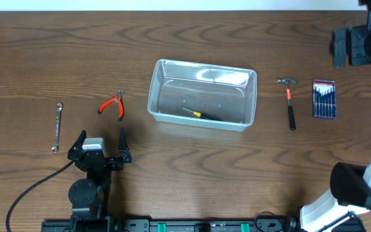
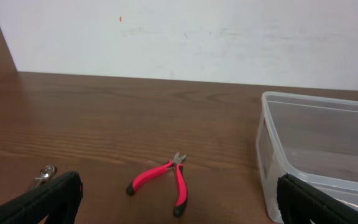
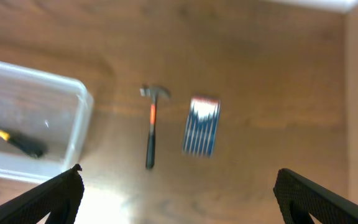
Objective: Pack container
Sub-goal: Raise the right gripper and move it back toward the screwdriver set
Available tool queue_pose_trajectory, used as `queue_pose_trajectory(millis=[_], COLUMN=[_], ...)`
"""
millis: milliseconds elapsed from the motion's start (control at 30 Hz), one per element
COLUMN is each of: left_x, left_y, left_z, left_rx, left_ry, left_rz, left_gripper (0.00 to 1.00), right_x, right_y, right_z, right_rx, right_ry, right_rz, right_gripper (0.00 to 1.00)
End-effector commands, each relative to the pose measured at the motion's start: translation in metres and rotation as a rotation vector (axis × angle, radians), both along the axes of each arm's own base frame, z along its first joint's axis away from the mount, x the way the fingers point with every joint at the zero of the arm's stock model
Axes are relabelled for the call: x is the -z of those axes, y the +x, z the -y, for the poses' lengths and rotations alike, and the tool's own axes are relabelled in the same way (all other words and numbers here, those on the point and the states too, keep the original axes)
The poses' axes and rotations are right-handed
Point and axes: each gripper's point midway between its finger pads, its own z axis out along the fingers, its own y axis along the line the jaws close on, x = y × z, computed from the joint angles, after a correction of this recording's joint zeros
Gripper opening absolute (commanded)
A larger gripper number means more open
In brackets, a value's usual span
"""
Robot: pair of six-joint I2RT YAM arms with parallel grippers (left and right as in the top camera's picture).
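The clear plastic container (image 1: 152, 90) stands mid-table with a yellow-and-black screwdriver (image 1: 198, 114) lying in it. My left gripper (image 1: 102, 136) is open and empty, just in front of the red pliers (image 1: 113, 104). In the left wrist view the pliers (image 2: 163, 180) lie between my spread fingers (image 2: 180, 210), and the container (image 2: 316, 99) is at the right. My right gripper (image 1: 350, 46) is raised at the far right. In its wrist view it is open and empty (image 3: 179, 199), high above the hammer (image 3: 152, 124). The container (image 3: 82, 109) and screwdriver (image 3: 17, 140) show at the left.
A wrench (image 1: 57, 127) lies at the left, also showing in the left wrist view (image 2: 44, 173). A hammer (image 1: 290, 103) and a small blue screwdriver-set case (image 1: 324, 98) lie right of the container. The case (image 3: 202, 126) lies beside the hammer.
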Motion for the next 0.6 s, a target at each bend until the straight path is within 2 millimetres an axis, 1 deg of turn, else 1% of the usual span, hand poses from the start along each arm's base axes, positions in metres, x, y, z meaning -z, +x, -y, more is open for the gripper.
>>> queue_pose_trajectory(millis=[0,133,200,267,400,567], left_x=[0.015,0.015,0.015,0.015,0.015,0.015], left_y=[-0.001,-0.001,-0.001,-0.001,-0.001,-0.001], left_z=[0.000,0.000,0.000,0.000,0.000,0.000], left_rx=[0.002,0.002,0.002,0.002,0.002,0.002], left_ry=[-0.007,-0.007,-0.007,-0.007,-0.007,-0.007], left_rz=[-0.048,-0.048,-0.048,-0.048,-0.048,-0.048], left_gripper=[0.98,0.98,0.98,0.98,0.98,0.98], right_x=[0.039,0.072,0.085,0.097,0.115,0.136], right_y=[-0.001,0.004,0.008,0.011,0.015,0.021], right_z=[0.020,0.043,0.055,0.063,0.064,0.067], right_rx=[0.071,0.064,0.091,0.110,0.149,0.217], right_ry=[0.027,0.017,0.022,0.044,0.106,0.140], right_rz=[-0.125,-0.183,-0.189,-0.192,-0.209,-0.256], right_gripper=[0.99,0.99,0.99,0.99,0.99,0.99])
